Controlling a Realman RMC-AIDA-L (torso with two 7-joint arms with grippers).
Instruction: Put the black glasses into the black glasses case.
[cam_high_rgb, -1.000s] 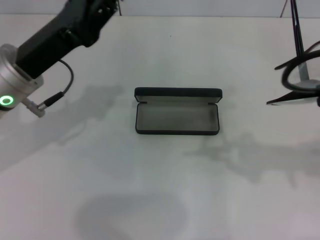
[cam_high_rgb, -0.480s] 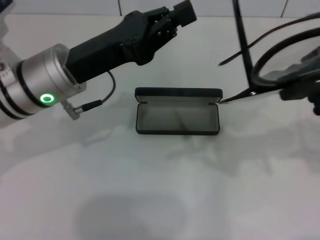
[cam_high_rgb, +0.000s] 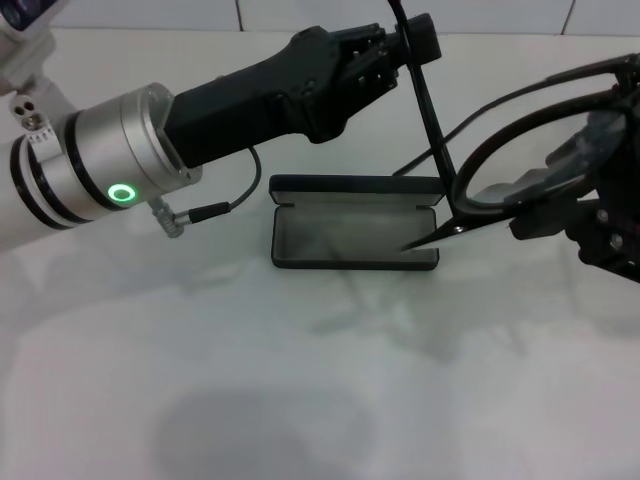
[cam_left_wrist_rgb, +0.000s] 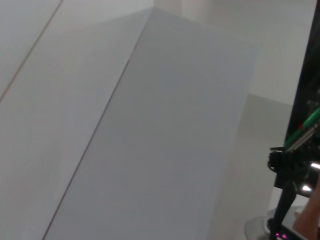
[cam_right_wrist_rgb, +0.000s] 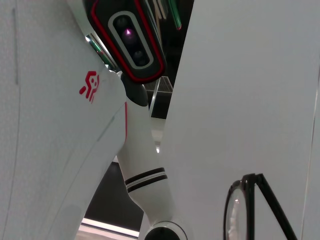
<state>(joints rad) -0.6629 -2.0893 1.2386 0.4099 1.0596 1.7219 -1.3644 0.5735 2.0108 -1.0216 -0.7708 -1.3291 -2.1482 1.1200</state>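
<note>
Glasses first: the black glasses (cam_high_rgb: 530, 165) hang in the air over the table's (cam_high_rgb: 320, 380) right side, held up at my right gripper (cam_high_rgb: 600, 225), whose fingers are clamped on the frame beside one lens. One temple arm points down at the right end of the black glasses case (cam_high_rgb: 355, 225); the other rises steeply toward my left gripper (cam_high_rgb: 405, 45) (whether they touch there I cannot tell, nor whether that gripper's fingers are apart or together). The case lies open at the table's middle, lid standing at the far edge, grey lining bare. In my right wrist view, a lens and temple (cam_right_wrist_rgb: 250, 210) show against the pale surface.
</note>
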